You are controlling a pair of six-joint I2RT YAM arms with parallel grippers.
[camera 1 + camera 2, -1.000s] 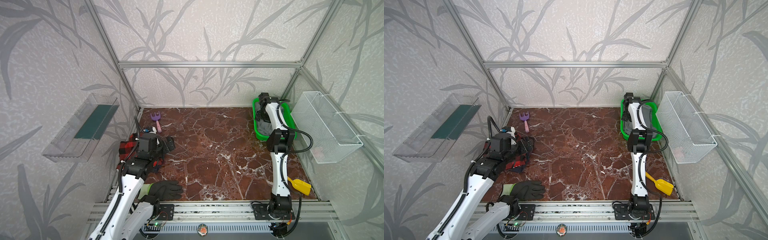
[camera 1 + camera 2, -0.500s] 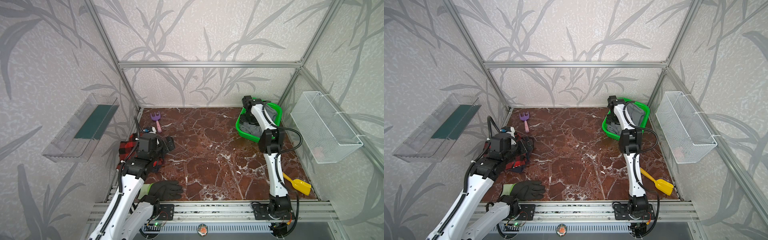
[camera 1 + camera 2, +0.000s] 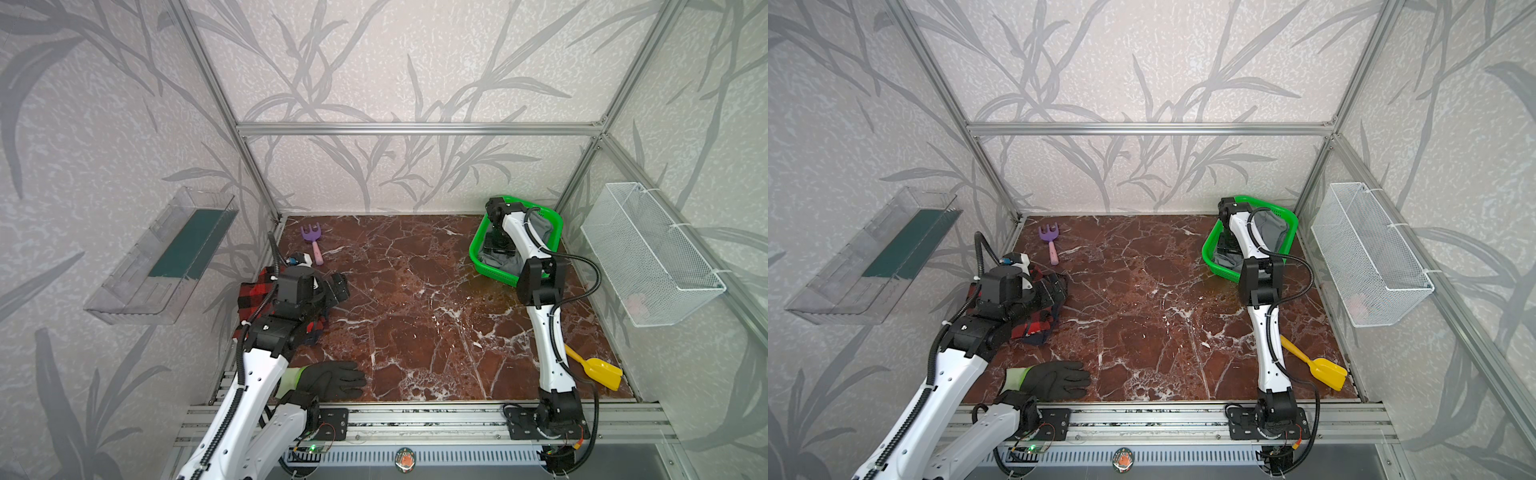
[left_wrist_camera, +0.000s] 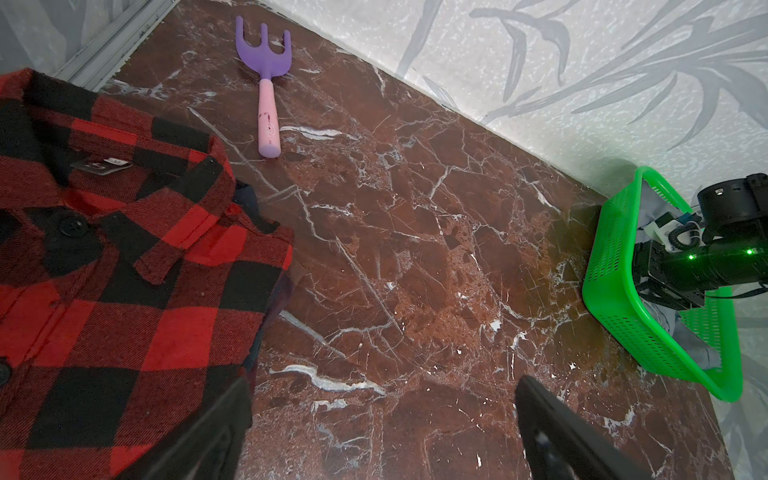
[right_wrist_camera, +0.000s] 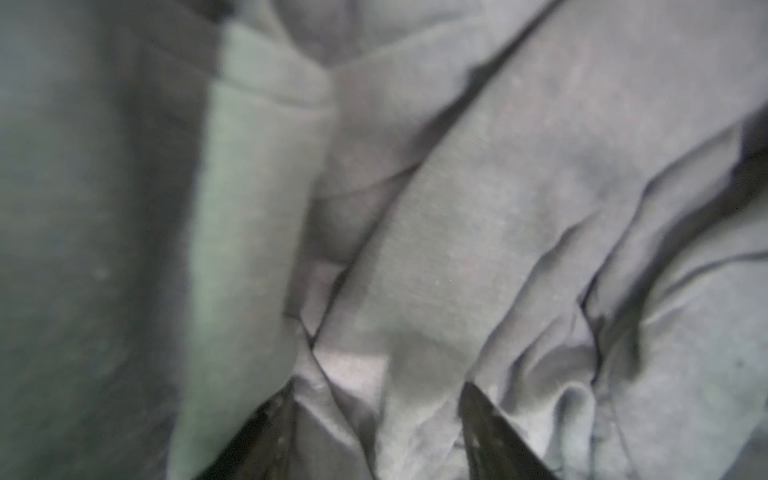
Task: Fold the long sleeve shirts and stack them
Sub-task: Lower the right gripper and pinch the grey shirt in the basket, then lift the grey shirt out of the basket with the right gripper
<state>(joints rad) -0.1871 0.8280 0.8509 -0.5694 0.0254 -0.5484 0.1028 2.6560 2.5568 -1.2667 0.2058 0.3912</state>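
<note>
While fishing the grey shirt [image 5: 498,187] from the green basket [image 4: 615,291] — right gripper [image 5: 378,386] astride a fold, pinch impossible to tell; left gripper [image 4: 384,382] spread wide — clamp firmly, lift clear.

The plaid shirt [image 3: 254,289] is largely covered by the left arm [image 3: 266,374] in both top views. The grey shirt [image 5: 478,187] is blurred; the right gripper's [image 5: 378,386] hold cannot be judged.

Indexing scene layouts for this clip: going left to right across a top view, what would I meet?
Clear wall shelf → plaid shirt → green basket holding the grey shirt → white wire basket. The purple rake, black glove and yellow scoop overlap these sideways, so omitted.
</note>
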